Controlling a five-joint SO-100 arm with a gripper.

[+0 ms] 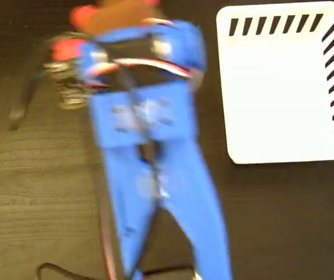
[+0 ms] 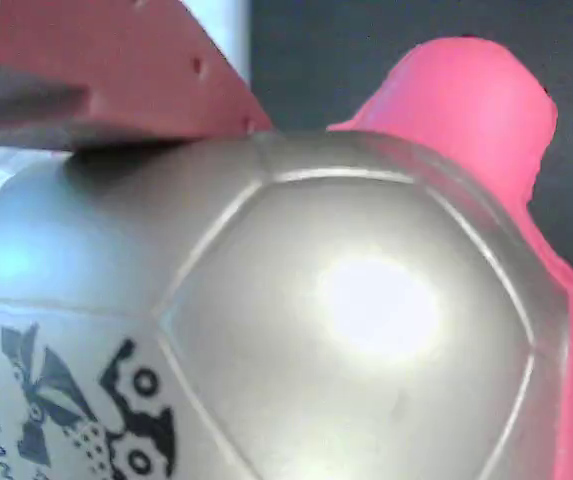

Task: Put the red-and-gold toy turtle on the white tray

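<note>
One dark wood-grain table [image 1: 32, 192]

Blue arm [image 1: 155, 146] blurred in fixed view, stretching from bottom edge upward, left of white tray [image 1: 283, 87]. Red gripper finger [image 2: 116, 70] presses on toy turtle's shell [image 2: 296, 330] in wrist view.

Beside the white tray [image 1: 277, 87], black-striped on two edges, a blue arm [image 1: 155, 151] was recorded; the turtle [image 2: 316, 350] shell was shiny with a black mark.
</note>
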